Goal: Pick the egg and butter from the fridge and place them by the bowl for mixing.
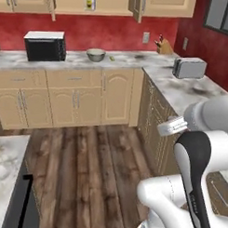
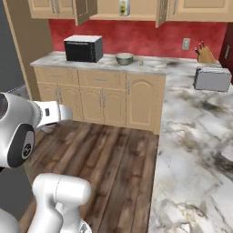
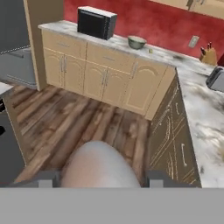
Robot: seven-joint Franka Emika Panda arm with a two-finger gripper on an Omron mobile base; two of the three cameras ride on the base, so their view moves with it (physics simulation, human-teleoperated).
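the egg (image 3: 99, 165) is being pinched between the gripper (image 3: 99, 180) fingertips, close to the lens. it is being carried across the kitchen; next, a reach is being called for toward the bowl (image 3: 137, 42) on the far counter (image 3: 120, 43) beside the microwave (image 3: 96, 22).

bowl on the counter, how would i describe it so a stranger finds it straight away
Start at the marbled counter along the red back wall. Right of the black microwave sits a round, pale cream-grey mixing bowl. It is the one open, rounded vessel there; the toaster is boxy and silver.
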